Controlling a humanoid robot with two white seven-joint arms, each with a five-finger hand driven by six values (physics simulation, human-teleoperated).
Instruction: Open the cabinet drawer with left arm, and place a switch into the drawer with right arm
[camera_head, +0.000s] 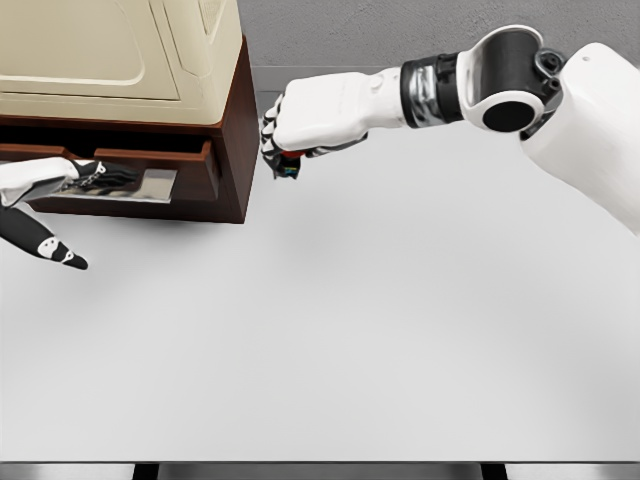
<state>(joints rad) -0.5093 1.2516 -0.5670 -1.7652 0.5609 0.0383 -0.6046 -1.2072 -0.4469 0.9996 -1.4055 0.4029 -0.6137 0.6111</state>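
We see a white counter (350, 330) filling most of the frame, with a grey wall behind it along the top. In the upper left stands a brown cabinet (232, 130) with a cream appliance (110, 50) on top. Its drawer (150, 185) is pulled slightly out. At the left edge our left hand (45, 180) reaches to the drawer front, fingers at the handle; we cannot tell how tightly they close. From the upper right our right hand (300, 125) comes in, curled around a small dark switch (288, 166), held above the counter just right of the cabinet.
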